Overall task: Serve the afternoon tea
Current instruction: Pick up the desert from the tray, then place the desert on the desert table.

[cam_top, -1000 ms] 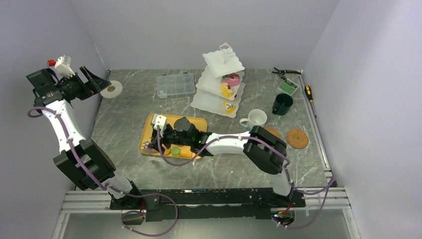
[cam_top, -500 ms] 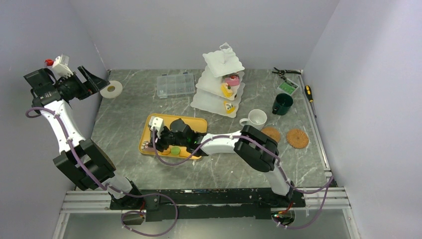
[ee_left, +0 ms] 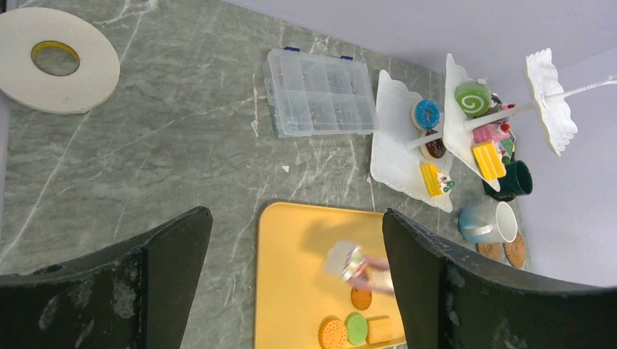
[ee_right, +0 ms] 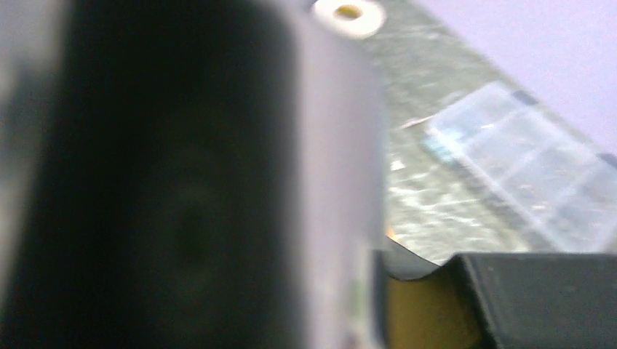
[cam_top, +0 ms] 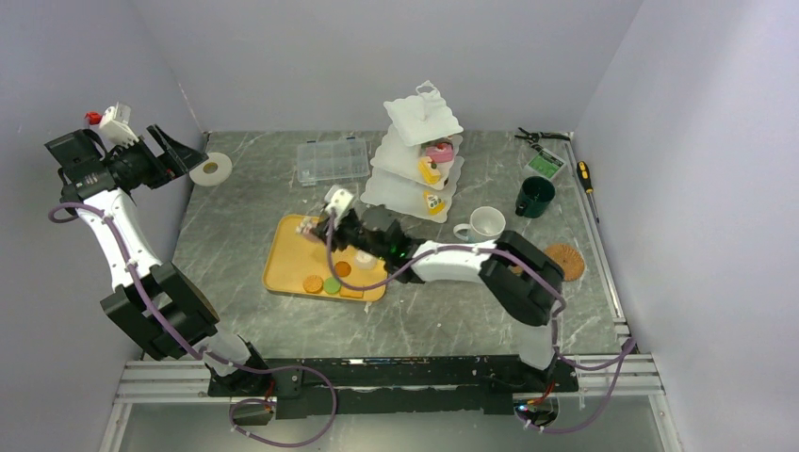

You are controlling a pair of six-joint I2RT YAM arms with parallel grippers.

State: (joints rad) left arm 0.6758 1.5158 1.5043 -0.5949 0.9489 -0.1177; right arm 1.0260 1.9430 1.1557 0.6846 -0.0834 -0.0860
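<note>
Orange and green round toy biscuits [cam_top: 332,284] lay clustered at the near edge of the yellow rectangular tray [cam_top: 287,264] on the grey marbled tabletop [cam_top: 245,217]. The right tool [cam_top: 316,228] hung over the tray's far edge; it was partly closed, pinching a small toy pastry. The left tool [ee_left: 295,225], raised well left of the tray, was spread wide and empty. Beyond the tray's right end stood the white three-tier scalloped stand [cam_top: 419,118] bearing toy pastries [cam_top: 438,151], and the white mug [cam_top: 486,224] sat right of the tray.
</note>
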